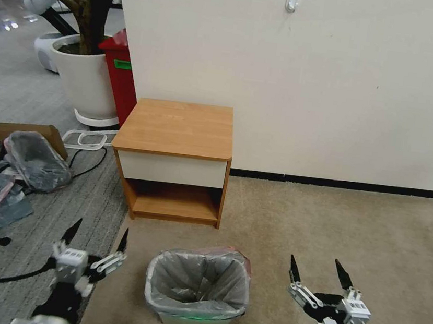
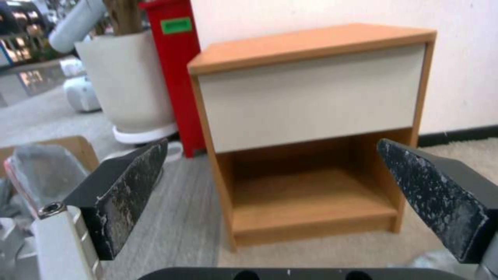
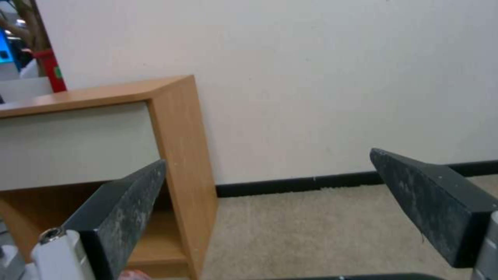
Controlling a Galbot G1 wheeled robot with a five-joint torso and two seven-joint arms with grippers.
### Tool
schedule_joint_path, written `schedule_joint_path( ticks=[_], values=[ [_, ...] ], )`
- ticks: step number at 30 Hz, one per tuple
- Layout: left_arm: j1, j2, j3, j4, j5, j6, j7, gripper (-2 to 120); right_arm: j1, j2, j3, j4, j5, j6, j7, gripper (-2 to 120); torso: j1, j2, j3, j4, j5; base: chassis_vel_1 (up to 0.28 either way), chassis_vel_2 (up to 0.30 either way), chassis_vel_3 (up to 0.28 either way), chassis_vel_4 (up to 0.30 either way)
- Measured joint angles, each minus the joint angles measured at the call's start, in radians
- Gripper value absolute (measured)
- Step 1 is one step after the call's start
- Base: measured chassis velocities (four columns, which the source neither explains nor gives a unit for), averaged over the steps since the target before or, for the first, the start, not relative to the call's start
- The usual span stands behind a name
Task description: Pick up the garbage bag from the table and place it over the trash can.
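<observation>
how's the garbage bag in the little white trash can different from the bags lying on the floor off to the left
The garbage bag is spread open, lining the trash can with its pink-red rim folded over the edge; the heap of bags lies crumpled and mostly flat. The garbage bag sits on the beige carpet in front of the table; the heap is on grey flooring beside a cardboard box. Both are thin grey translucent plastic.

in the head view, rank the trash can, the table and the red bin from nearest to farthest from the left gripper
From the left gripper:
1. trash can, just to its right on the carpet, garbage bag lining it.
2. table, ahead against the wall.
3. red bin, farthest, behind the table's left side.
</observation>
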Motion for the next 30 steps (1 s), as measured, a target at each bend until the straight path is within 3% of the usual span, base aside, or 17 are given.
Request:
schedule_joint_path(
  ticks=[30],
  values=[
    [-0.003,-0.002,0.021,-0.008,-0.003,0.026,-0.004,100,0.0,0.001,-0.002,-0.003,-0.012,-0.001,0.013,100,0.0,0.0,0.0,-0.0001,0.0,0.0,0.0,0.0,0.0]
  ],
)
